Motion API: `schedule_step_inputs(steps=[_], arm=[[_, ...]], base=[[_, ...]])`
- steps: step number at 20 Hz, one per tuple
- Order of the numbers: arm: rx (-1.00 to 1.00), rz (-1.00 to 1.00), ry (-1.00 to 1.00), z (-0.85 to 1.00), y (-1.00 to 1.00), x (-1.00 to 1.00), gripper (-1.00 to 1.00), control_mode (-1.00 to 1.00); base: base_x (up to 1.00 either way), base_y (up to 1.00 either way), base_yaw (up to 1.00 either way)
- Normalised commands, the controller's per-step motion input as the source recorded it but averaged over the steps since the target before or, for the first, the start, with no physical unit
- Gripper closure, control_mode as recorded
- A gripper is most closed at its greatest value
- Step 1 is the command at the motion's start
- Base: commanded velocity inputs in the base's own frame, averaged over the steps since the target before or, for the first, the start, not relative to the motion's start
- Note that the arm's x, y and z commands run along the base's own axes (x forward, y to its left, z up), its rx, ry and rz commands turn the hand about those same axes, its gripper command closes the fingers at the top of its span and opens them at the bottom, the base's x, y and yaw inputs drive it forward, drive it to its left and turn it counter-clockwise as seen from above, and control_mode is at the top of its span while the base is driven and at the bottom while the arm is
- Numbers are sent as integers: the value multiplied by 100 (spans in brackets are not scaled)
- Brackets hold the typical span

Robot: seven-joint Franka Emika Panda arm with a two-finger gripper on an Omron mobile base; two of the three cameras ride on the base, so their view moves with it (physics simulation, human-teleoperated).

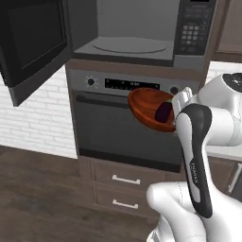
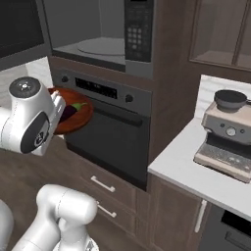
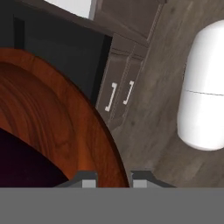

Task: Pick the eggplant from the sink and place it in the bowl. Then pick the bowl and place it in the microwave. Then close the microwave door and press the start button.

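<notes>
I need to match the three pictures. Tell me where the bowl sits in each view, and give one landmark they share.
Left base view: the bowl is right of centre, tilted, in front of the oven's control strip, the eggplant inside it.
Right base view: the bowl is at the left, beside the arm's white joint.
Hand view: the bowl takes up the left half, its rim between the end effector's fingertips.
Shared landmark: the two drawer handles below the oven.
</notes>
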Motion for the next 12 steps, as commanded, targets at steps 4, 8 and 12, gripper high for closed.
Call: schedule_step_inputs(steps=[4, 8, 12], arm=[[0, 0, 0, 0, 0, 0, 100, 100], [0, 0, 0, 0, 0, 0, 100, 100], [0, 0, 0, 0, 0, 0, 100, 100]], base=[[2, 19, -1], [42, 1, -18], [61, 39, -25]])
